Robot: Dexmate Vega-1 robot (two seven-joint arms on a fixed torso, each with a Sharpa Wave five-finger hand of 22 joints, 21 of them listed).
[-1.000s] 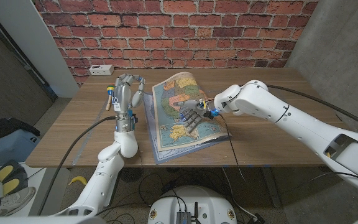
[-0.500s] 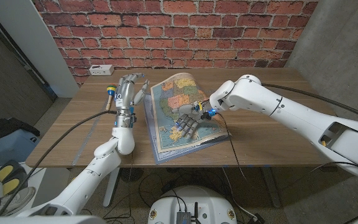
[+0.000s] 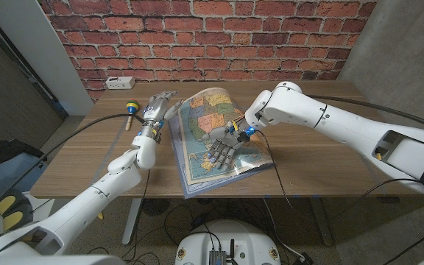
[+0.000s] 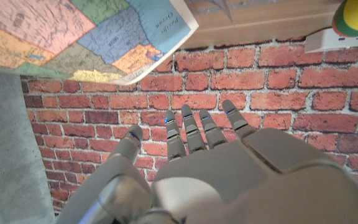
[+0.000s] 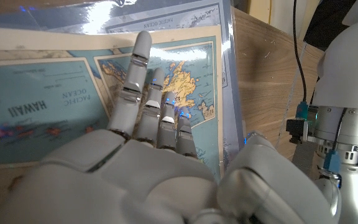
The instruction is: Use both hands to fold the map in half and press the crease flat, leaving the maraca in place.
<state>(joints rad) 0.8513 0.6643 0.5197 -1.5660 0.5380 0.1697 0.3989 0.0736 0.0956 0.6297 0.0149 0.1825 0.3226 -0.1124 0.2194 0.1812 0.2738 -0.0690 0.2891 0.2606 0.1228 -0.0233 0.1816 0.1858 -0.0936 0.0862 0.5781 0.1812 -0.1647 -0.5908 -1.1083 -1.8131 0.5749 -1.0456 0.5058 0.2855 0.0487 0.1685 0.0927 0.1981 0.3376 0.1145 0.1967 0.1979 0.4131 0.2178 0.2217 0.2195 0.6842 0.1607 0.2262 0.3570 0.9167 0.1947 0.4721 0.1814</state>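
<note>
The colourful map (image 3: 205,121) lies folded on the table's middle, its far part arching up off the wood. My right hand (image 3: 223,149) presses on its near half with fingers stretched out; the fingers (image 5: 143,93) lie on the printed islands of the map (image 5: 48,106). At the map's left edge my left hand (image 3: 157,110) hovers with fingers spread and nothing in it. Seen along the left hand (image 4: 197,162), a map corner (image 4: 123,43) hangs free. The maraca (image 3: 129,112), with a yellow-green head (image 4: 356,15) and wooden handle, lies left of that hand.
A white power strip (image 3: 120,81) sits at the table's far left by the brick wall. Bare wood stretches right of the map to the table's edge (image 3: 322,147). A cable (image 3: 274,173) runs from my right wrist over the near edge.
My left arm has stretched out and lowered, its hand tipping toward the map's far left edge. My right hand has slid a little nearer along the map. The maraca has not moved.
</note>
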